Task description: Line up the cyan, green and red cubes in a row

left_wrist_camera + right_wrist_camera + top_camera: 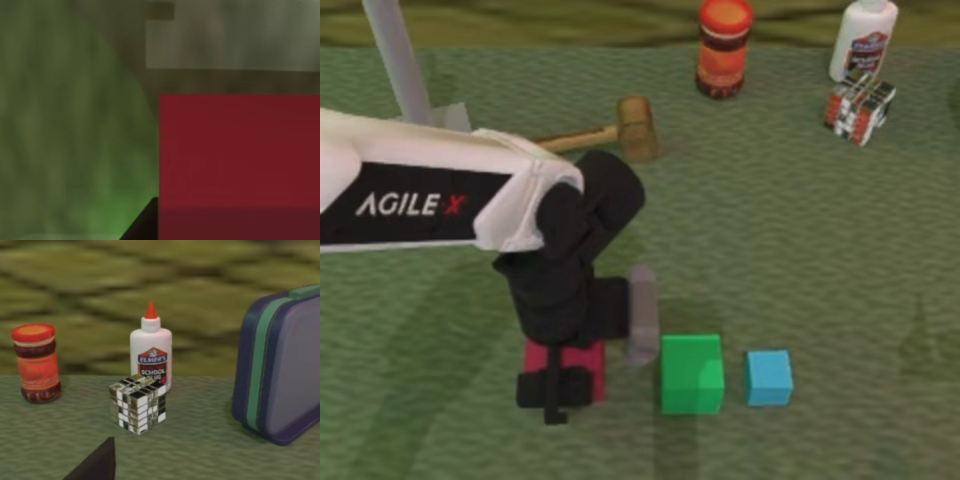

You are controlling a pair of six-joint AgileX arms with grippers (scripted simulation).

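Near the table's front, the green cube sits with the small cyan cube close on its right. The red cube lies left of the green one, level with both and mostly hidden under my left gripper. That gripper comes down from above and is shut on the red cube. In the left wrist view the red cube fills the lower right, and one dark finger rests against its edge. My right arm is outside the top view; one dark finger shows in its wrist view, open with nothing by it.
Along the back stand a wooden mallet, an orange jar, a glue bottle and a multicoloured puzzle cube. The right wrist view also shows a blue and green case. A grey post rises at the back left.
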